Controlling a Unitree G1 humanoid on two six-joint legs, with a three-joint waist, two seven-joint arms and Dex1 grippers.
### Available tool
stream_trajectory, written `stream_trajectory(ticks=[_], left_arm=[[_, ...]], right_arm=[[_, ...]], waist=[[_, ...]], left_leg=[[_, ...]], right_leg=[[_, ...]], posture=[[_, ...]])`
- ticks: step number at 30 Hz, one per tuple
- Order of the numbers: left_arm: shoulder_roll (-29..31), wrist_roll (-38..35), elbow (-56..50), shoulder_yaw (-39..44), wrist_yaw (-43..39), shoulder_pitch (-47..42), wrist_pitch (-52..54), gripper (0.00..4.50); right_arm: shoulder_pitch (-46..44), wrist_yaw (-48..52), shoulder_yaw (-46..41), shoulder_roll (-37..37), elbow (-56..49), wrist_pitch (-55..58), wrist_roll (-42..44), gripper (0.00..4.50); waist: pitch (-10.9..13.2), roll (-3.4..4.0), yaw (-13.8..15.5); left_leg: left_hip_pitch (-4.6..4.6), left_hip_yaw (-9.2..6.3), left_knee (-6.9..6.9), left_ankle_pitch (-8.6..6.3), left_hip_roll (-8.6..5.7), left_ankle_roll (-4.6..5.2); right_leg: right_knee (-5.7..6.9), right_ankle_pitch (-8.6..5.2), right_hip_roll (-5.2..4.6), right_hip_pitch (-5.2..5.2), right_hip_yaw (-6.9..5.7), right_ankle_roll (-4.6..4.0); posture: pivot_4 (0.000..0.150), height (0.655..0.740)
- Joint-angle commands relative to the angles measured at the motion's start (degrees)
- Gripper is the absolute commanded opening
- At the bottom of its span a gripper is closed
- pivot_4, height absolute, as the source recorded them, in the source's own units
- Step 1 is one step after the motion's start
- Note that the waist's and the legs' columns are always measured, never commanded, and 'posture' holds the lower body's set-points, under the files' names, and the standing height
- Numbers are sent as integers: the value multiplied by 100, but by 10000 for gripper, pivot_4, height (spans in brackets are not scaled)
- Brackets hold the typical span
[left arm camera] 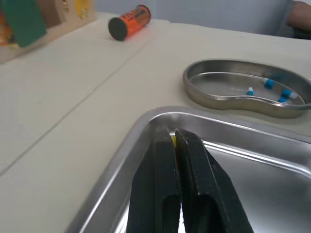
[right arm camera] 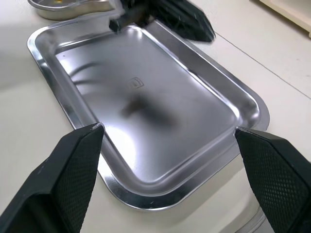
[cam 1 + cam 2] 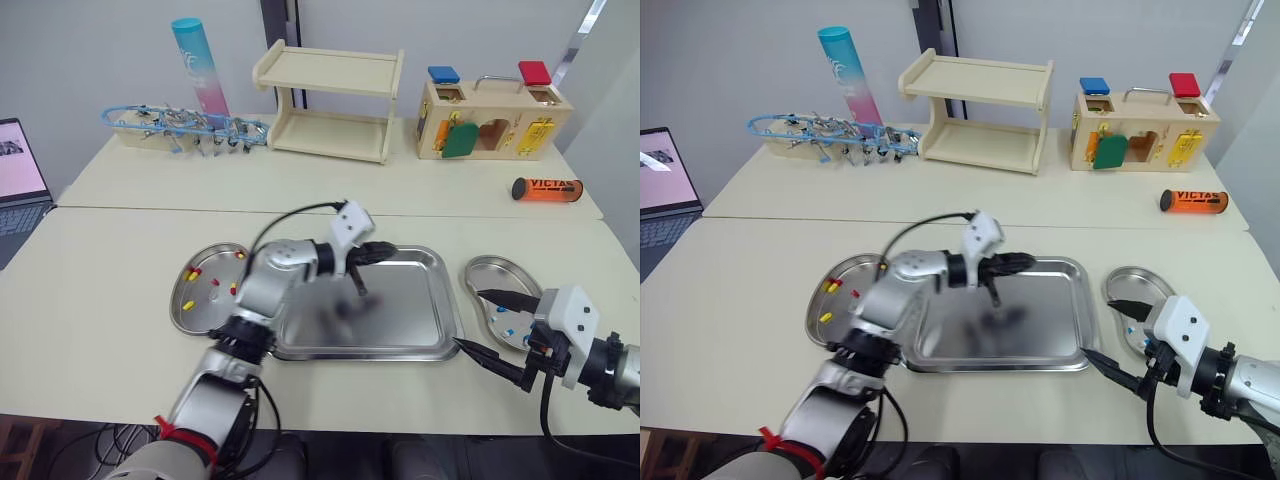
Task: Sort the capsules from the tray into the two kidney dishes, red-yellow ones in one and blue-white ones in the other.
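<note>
While my left hand (image 1: 174,138) is clamped on a yellow-ended capsule (image 1: 173,141) above the tray's (image 3: 420,345) far side, that fingertip-only pinch could drop it short of the left kidney dish (image 3: 180,320); my right hand (image 3: 470,320) gapes idle.

Bright, even light from overhead fell on the pale desk (image 3: 120,250), leaving only soft shadows. The steel tray (image 3: 405,315) showed broad white glare and a smeared dark shadow beneath the left end effector (image 3: 378,256), which was motion-blurred in the head views. In its wrist view the near black fingers (image 1: 158,194) looked soft, pinching a dim yellow capsule (image 1: 173,141). The right end effector (image 2: 168,129), spread wide, was sharp enough to show its finger texture.
</note>
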Motion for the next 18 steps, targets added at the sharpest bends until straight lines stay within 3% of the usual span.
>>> stream_trajectory(ticks=[1,5,9,12,18], left_arm=[[519,-388,-1103,616,210,400,687,165],[1136,-612,-1951,1351,549,1201,1159,165],[1595,-510,-2113,2051,1011,1921,1061,165],[1626,-400,-1942,2439,1559,2148,941,165],[1583,-102,-1905,2408,2106,2644,528,165]], right_arm=[[-434,139,226,-121,53,5,169,45000],[-1152,371,716,-200,324,47,247,45000],[-1875,698,1211,-234,639,56,292,45000],[-2312,895,1505,-164,826,54,321,45000],[-3064,1251,2093,36,1129,-5,276,45000]], waist=[[-1,1,-11],[1,-3,11],[2,-4,52],[3,-5,78],[2,-7,77]], left_leg=[[1,1,1,0,0,0],[-2,-3,4,-1,0,1],[-3,-9,1,-9,0,15],[-4,-9,2,-11,0,19],[-9,-12,1,-11,0,19]], right_leg=[[0,0,0,1,2,0],[-4,0,-1,4,-2,0],[-4,0,0,1,-7,0],[-4,0,-1,0,-7,0],[-9,0,-2,-2,-13,0]], posture=[[1500,7400],[1500,7400],[1500,7400],[1500,7400],[1500,7400]])
